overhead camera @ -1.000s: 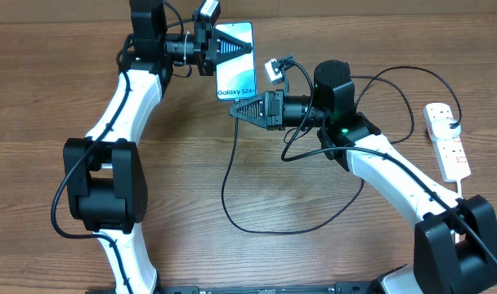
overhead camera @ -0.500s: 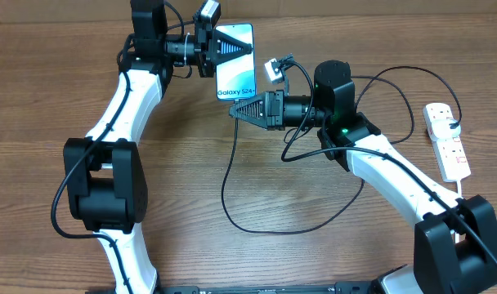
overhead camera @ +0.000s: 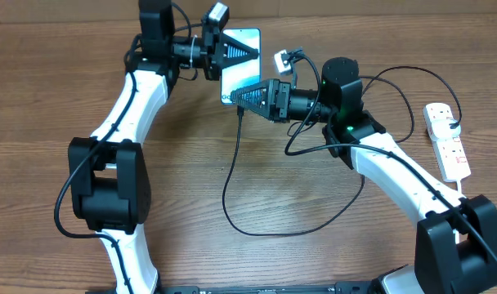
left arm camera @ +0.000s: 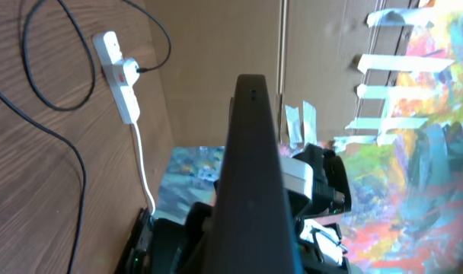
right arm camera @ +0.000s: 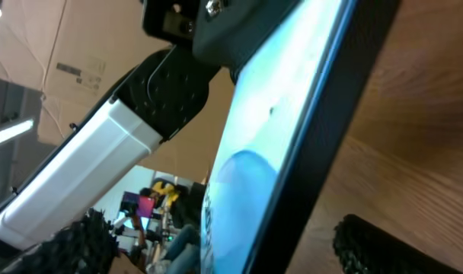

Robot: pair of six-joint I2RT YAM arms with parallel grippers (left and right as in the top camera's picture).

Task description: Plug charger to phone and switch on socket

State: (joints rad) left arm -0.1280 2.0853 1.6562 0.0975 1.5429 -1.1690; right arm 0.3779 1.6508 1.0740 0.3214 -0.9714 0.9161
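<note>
The phone (overhead camera: 248, 69), its light blue screen lit, is held off the table at the back with my left gripper (overhead camera: 230, 51) shut on its upper part. In the left wrist view its dark edge (left arm camera: 252, 167) fills the middle. My right gripper (overhead camera: 242, 96) is at the phone's lower end, open, and the wrist view shows the phone (right arm camera: 277, 152) between its wide-set fingers (right arm camera: 387, 243). The charger cable (overhead camera: 230, 171) hangs down from under that gripper and loops over the table; its tip is hidden. The white socket (overhead camera: 447, 140) lies at the right edge with a white plug in it.
The black charger cable arcs behind the right arm to the socket. The socket (left arm camera: 117, 76) and its white lead (left arm camera: 142, 164) show in the left wrist view, with cardboard boxes behind the table.
The right gripper has opened and moved up to the phone's lower end. The left arm has shifted the phone slightly right and toward the front. The cable's top end followed.
</note>
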